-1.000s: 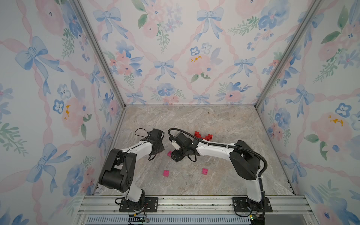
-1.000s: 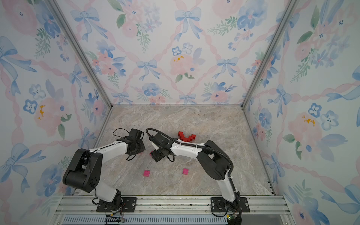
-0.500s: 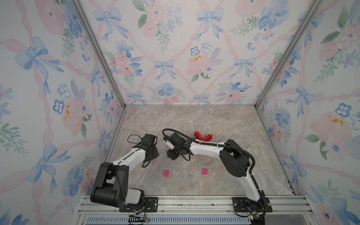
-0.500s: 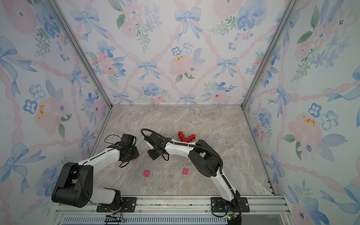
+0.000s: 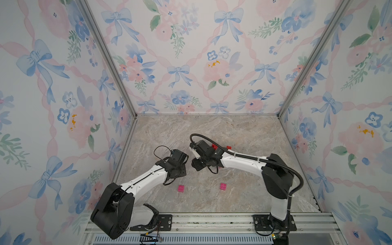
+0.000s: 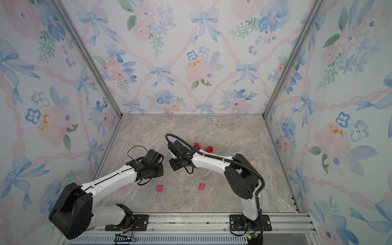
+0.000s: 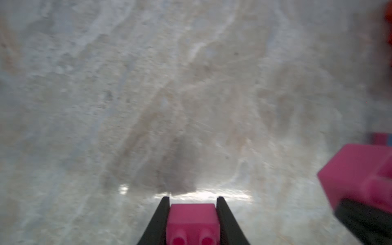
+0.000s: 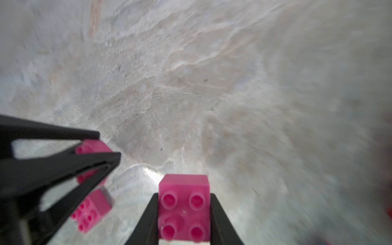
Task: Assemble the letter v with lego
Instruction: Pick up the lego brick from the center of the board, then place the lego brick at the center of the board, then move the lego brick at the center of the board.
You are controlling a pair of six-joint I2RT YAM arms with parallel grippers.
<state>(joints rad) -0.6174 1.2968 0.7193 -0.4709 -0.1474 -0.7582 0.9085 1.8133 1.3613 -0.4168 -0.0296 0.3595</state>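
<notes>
In the left wrist view my left gripper (image 7: 193, 201) is shut on a pink lego brick (image 7: 192, 220) just above the marble floor. My right gripper (image 8: 184, 195) is shut on another pink brick (image 8: 184, 209), studs facing the camera. In both top views the two grippers (image 5: 180, 170) (image 5: 197, 165) hang close together near the middle of the floor. Two loose pink bricks (image 5: 181, 188) (image 5: 223, 186) lie in front of them. Red bricks (image 5: 214, 146) (image 6: 209, 149) sit behind the right arm, partly hidden by it.
The marble floor (image 5: 212, 131) is boxed in by floral walls on three sides, and a metal rail (image 5: 201, 220) carrying both arm bases runs along the front. The right arm's cable (image 5: 203, 135) loops above its wrist.
The right gripper's jaws have closed on a pink brick. Both grippers swung left, then came back towards the middle. The left gripper has kept hold of its brick.
</notes>
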